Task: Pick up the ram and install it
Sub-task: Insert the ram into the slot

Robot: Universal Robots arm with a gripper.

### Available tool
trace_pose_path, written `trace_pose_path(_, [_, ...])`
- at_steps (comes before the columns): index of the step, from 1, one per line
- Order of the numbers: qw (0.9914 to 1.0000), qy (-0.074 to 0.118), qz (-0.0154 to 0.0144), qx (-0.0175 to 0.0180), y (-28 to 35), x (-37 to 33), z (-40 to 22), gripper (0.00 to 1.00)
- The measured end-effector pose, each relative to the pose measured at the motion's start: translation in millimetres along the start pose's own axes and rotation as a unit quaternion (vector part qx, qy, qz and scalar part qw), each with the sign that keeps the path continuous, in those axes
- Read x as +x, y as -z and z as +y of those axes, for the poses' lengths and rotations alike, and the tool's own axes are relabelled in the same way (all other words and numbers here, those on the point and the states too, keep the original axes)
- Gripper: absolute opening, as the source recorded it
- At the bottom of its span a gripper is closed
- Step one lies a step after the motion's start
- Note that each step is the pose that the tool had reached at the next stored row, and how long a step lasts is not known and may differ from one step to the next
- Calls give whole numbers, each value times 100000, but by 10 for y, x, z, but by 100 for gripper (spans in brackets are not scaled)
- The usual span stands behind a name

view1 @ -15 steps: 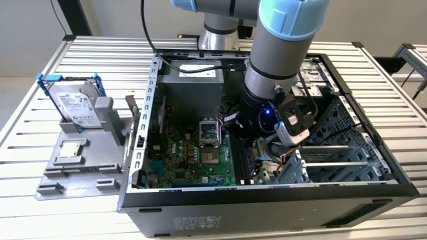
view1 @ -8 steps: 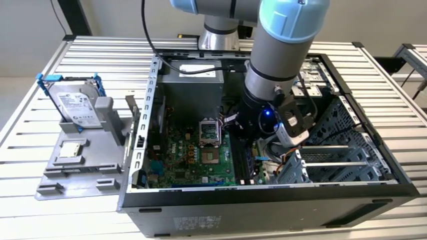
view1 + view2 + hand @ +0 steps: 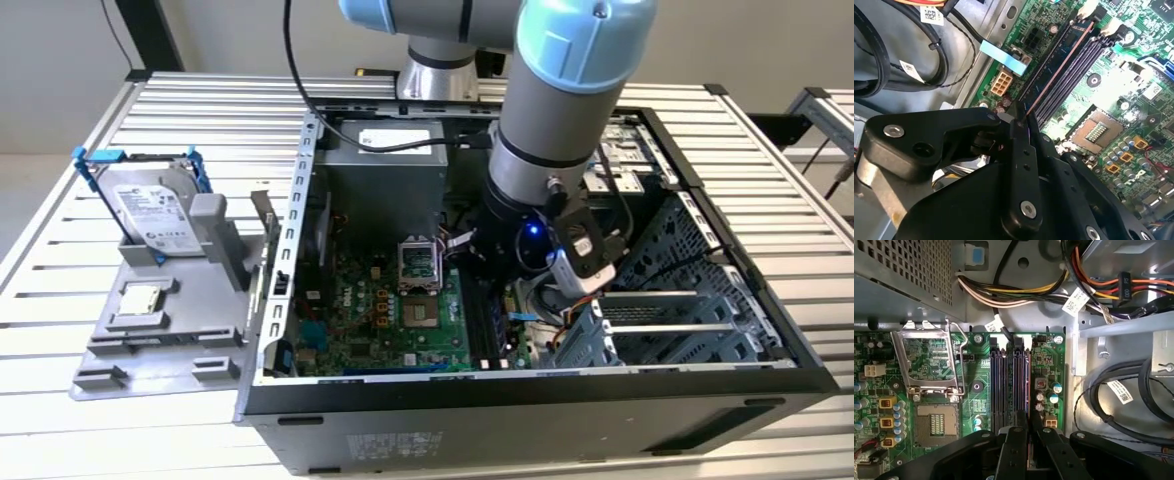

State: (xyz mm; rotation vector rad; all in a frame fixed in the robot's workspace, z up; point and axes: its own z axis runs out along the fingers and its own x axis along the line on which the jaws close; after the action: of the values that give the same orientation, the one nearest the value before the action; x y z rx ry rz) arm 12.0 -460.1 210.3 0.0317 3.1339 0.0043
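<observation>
The ram (image 3: pixel 1059 67) shows edge-on as a thin dark stick with a reddish top edge. It stands along the outermost of the black memory slots (image 3: pixel 1004 385) on the green motherboard (image 3: pixel 1049 360), on the side toward the case wall and cables. My gripper (image 3: pixel 1022 117) sits over one end of the stick, its black fingers (image 3: pixel 1024 150) pressed close on both sides of it. In the first wrist view the gripper (image 3: pixel 1029 422) is over the same slot, with the ram (image 3: pixel 1027 390) running away from it. The exterior view has the arm's wrist (image 3: pixel 534 240) reaching down into the open computer case (image 3: pixel 534 390).
The open CPU socket (image 3: pixel 929 365) lies beside the slots. Cable bundles (image 3: pixel 1134 390) and the case wall crowd the other side. Outside the case, at the exterior view's left, a silver hard drive (image 3: pixel 147 205) in a blue frame stands on a grey fixture (image 3: pixel 160 330).
</observation>
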Motion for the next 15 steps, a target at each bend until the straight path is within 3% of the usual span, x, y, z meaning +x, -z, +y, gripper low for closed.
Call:
trace_pose_path(10, [99999, -2, 329, 16, -2, 0, 0, 0])
trace_pose_path(11, [99999, -4, 349, 15, -2, 0, 0, 100])
trace_pose_path(13, [99999, 0, 399, -23, 11, -1, -1, 100])
trace_pose_path(15, [99999, -40, 423, -44, 92, -1, -1, 100])
